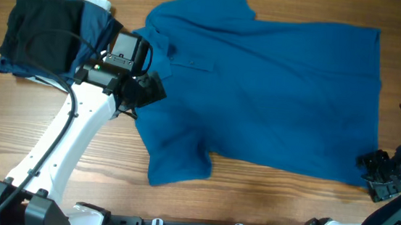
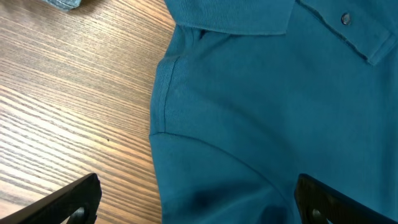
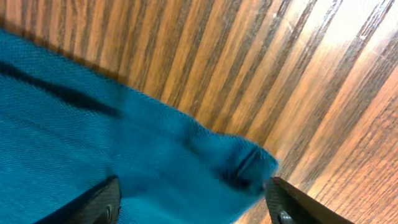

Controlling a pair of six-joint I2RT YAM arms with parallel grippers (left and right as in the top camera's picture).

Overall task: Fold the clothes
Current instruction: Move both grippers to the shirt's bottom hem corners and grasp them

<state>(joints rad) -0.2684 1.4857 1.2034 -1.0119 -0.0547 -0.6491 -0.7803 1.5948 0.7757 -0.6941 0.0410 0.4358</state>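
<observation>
Step in hand (judged): taking hold for the first fold; no grasp made yet.

Near edge, 4 o'clock: right pincer sits at the near hem corner of the polo shirt. Wrist view shows its jaws apart, with the corner puckered between them and not pinched.

Near edge, 7 o'clock: near sleeve lies spread flat on the table.

Mid, 9 o'clock: left pincer hangs over the near shoulder, jaws fully spread and holding nothing. One finger is over bare wood, the other over cloth, and the shoulder seam lies ahead of the gap.

Shirt: face up and laid lengthwise. The collar is toward 9 o'clock, the hem toward 3 o'clock, and the far sleeve is at 12 o'clock.

To do it well (judgement):
- Right: close low on the corner and take the hem band itself, not only the puckered tip.
- Left: drop onto the seam edge so that both layers are caught.
- Lift both ends evenly, otherwise the soft knit will probably sag and crease along the middle.

Surface: wood-grain table, matte, with a bright glare near the right pincer.

Far, 10 o'clock: stack of folded garments lies just beside the collar, so the fold should be kept off it.
</observation>
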